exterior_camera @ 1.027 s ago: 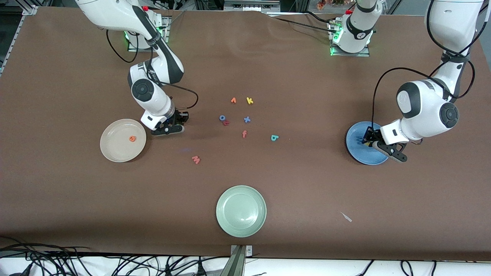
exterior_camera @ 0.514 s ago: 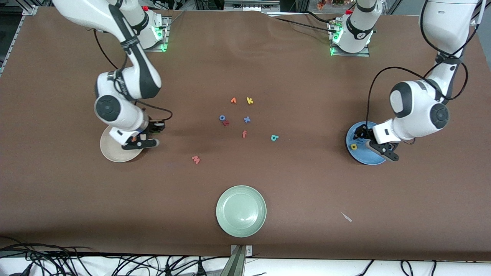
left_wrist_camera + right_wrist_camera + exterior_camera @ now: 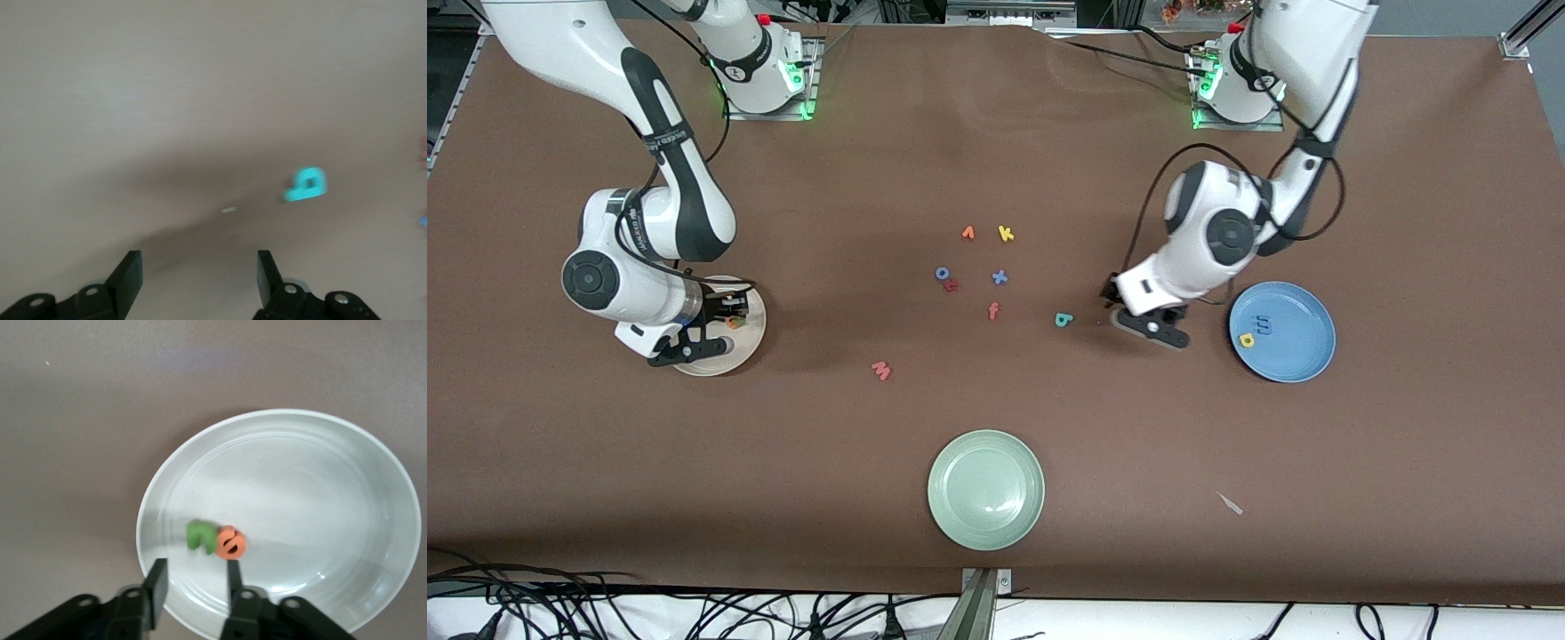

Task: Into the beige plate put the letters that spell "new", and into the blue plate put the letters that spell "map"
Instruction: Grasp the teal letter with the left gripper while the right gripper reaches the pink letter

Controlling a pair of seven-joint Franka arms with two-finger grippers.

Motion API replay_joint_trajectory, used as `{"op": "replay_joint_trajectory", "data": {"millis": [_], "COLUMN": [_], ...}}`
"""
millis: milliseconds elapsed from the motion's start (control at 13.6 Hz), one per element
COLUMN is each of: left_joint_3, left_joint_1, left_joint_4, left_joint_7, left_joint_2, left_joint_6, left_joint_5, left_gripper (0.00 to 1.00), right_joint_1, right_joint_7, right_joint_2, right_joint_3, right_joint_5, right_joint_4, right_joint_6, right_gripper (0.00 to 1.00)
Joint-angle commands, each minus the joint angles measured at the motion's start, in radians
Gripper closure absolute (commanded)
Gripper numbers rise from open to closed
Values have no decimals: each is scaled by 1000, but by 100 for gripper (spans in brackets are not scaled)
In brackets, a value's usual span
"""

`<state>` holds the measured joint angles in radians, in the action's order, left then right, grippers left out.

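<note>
Green foam now lay in the beige plate (image 3: 749, 345): the n (image 3: 200, 536) rested touching the orange e (image 3: 231, 543), where a second before the e had lain there alone. The right tool (image 3: 194, 580) hung low over that plate, its fingers parted with nothing between them, having come across from the bare surface (image 3: 996, 418) beside the plate. Two of the three letters of "new" were therefore in place. The pinkish-red w (image 3: 881, 370) remained on the surface, well apart from the beige plate toward the left arm's end and slightly nearer the front camera.

The blue plate (image 3: 1307, 356) held the blue m (image 3: 1265, 325) and the yellow looped letter (image 3: 1247, 340), the latter set down within the last second. The left tool (image 3: 197, 273) had since left that plate and stood over the surface between it and the teal looped letter (image 3: 1063, 320), fingers spread wide and empty; its wrist view showed the teal letter just ahead of the fingertips. That letter was the only piece of "map" outstanding, and the arm appeared to be lining up on it.

The distractors, the orange v (image 3: 967, 233), yellow k (image 3: 1006, 234), blue o (image 3: 942, 274), blue x (image 3: 1000, 277) and orange-red f (image 3: 993, 310), lay clustered beside the teal letter toward the beige plate. The pale green plate (image 3: 985, 489) sat untouched, nearest the front camera. One letter per word remained.
</note>
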<state>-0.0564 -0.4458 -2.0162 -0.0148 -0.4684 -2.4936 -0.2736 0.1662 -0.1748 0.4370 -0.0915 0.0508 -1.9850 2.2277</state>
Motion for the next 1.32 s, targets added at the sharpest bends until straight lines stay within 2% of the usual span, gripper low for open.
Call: {"op": "replay_joint_trajectory", "data": {"millis": [0, 367, 587, 807, 880, 1027, 1101, 1247], "left_joint_3": [16, 21, 21, 21, 21, 23, 24, 42], "left_joint_1": [-65, -103, -122, -146, -148, -148, -148, -148], "left_joint_4": [115, 151, 152, 172, 174, 172, 174, 172], "left_joint_7": [125, 173, 196, 248, 246, 231, 230, 225], "left_joint_2": [-94, -159, -170, -191, -197, -210, -213, -213], "left_joint_6": [-1, -50, -59, -62, -68, -96, -96, -96], "left_joint_5": [-6, -7, -9, -6, -3, 2, 2, 4], "left_gripper": [22, 23, 23, 23, 27, 47, 53, 53], "right_joint_1": [6, 7, 10, 19, 24, 68, 94, 101], "right_joint_7": [-11, -20, -15, -25, -32, -38, -38, -38], "right_joint_2": [8, 8, 61, 117, 146, 193, 218, 265], "right_joint_3": [21, 107, 194, 242, 258, 266, 266, 266], "right_joint_5": [8, 4, 6, 0, -5, -18, -46, -77], "right_joint_4": [46, 87, 158, 222, 256, 290, 291, 296], "right_joint_6": [-17, -16, -8, -3, 0, 48, 103, 193], "right_gripper": [0, 0, 0, 0, 0, 0, 0, 0]}}
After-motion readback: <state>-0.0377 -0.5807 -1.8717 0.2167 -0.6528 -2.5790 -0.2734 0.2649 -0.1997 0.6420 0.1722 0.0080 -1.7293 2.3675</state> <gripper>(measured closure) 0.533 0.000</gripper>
